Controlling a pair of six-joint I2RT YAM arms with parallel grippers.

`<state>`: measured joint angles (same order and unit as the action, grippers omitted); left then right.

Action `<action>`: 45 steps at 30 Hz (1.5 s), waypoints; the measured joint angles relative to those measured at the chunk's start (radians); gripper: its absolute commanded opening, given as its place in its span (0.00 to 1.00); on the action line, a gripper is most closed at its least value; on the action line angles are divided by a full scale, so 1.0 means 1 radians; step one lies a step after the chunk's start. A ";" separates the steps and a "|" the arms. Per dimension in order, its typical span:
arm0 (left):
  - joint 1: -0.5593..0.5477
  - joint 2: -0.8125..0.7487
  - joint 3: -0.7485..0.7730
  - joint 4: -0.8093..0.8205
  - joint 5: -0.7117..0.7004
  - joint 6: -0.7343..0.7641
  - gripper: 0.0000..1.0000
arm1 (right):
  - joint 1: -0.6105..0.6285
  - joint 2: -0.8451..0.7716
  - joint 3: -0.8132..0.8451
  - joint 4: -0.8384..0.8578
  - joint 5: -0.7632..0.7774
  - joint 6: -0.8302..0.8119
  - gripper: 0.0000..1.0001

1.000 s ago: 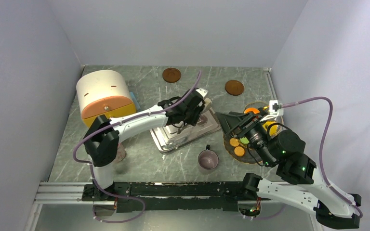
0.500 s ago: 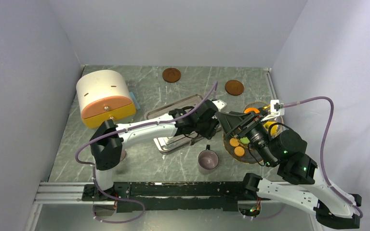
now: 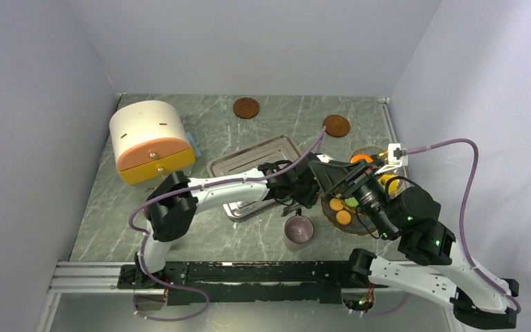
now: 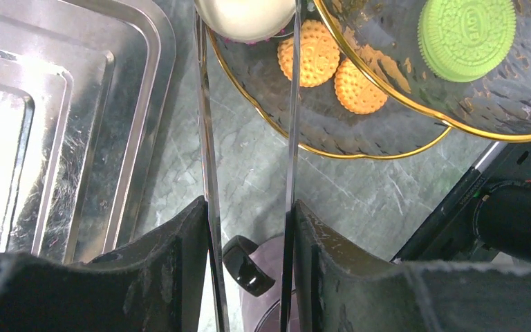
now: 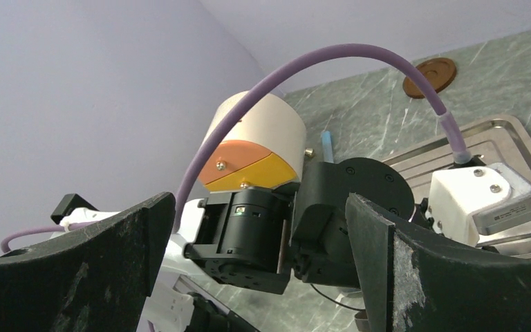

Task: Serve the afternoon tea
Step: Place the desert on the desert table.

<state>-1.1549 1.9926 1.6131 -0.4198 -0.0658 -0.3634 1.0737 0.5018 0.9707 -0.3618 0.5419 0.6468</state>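
My left gripper [image 4: 249,207] is shut on thin steel tongs [image 4: 207,138]. The tong tips pinch a cream round treat [image 4: 245,15] over the rim of a gold-edged glass plate [image 4: 318,131]. That plate holds orange biscuits [image 4: 309,52]. A green cookie [image 4: 464,29] lies on a second glass plate [image 4: 518,104]. The pinkish mug [image 3: 298,230] stands below the left gripper [image 3: 304,188], its black handle [image 4: 243,264] showing between the jaws. My right gripper [image 3: 332,176] hangs open above the plate, empty, facing the left wrist [image 5: 259,263].
A steel tray [image 3: 249,162] lies left of the plate. A cream and orange round bin [image 3: 148,138] stands at the left. Two brown discs [image 3: 246,107] [image 3: 336,125] lie near the back. Walls close in on both sides.
The left arm has swung right and nearer, from over the tray to the glass plate's edge above the mug, still gripping the tongs. The right arm has stayed put.
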 measured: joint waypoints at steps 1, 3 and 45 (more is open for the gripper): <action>0.000 0.004 0.000 0.006 0.002 -0.001 0.43 | 0.000 0.000 0.000 0.000 -0.001 0.000 0.98; 0.000 0.013 0.002 0.014 0.005 -0.005 0.43 | 0.000 0.000 0.000 0.000 -0.003 0.000 0.98; -0.063 -0.029 -0.024 0.048 -0.052 0.013 0.41 | 0.000 -0.008 0.000 -0.002 -0.004 0.004 0.98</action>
<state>-1.2182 1.9640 1.5894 -0.3721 -0.1181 -0.3508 1.0737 0.4934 0.9703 -0.3637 0.5381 0.6506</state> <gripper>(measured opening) 0.466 0.981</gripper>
